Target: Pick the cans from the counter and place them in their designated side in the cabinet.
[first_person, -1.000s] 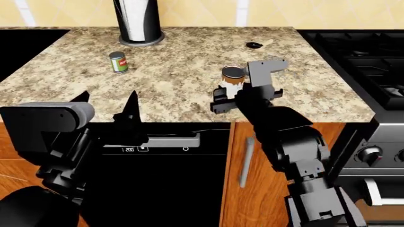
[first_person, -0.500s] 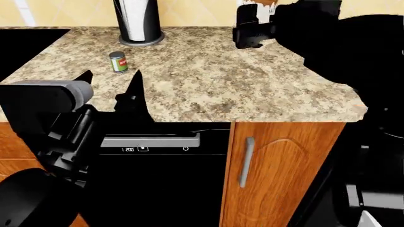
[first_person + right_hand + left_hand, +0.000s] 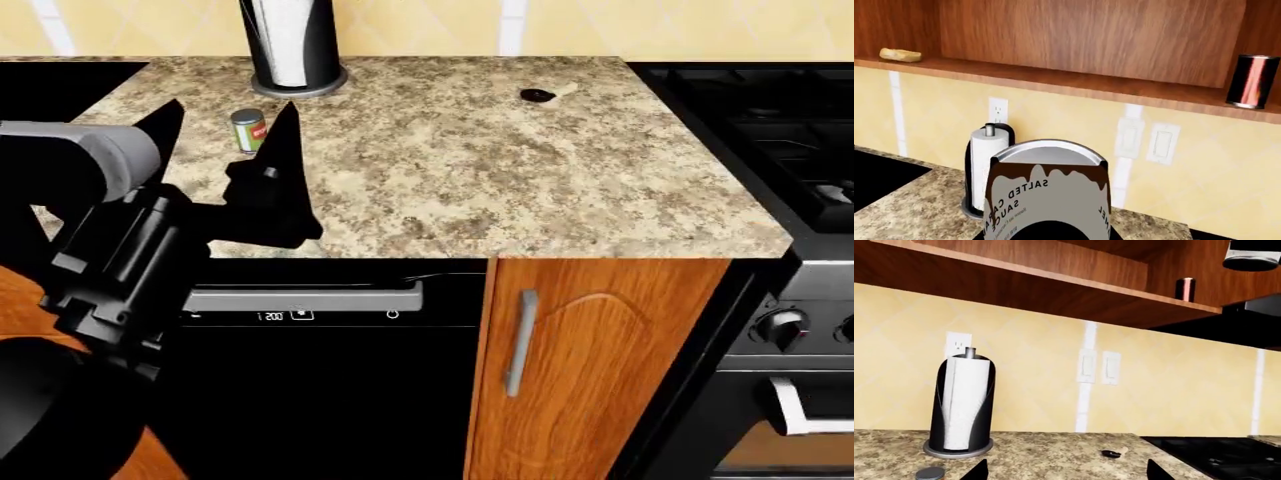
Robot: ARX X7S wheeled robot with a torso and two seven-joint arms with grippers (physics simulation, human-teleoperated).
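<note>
The short green can with a red label stands on the speckled counter near the paper towel holder. My left gripper hovers open over the counter's front edge, short of the green can and not touching it. In the left wrist view only the can's grey lid shows, outside the fingertips. The right arm is out of the head view. My right gripper is shut on the white can with a brown top band, held up before the open cabinet shelf.
A red metallic can stands at one end of the cabinet shelf and a yellowish lump lies at the other. A small black object lies on the counter's far side. The black stove borders the counter's right, above its oven.
My right arm has lifted the white can off the counter and risen out of the head view. The left gripper has moved up and forward toward the green can.
</note>
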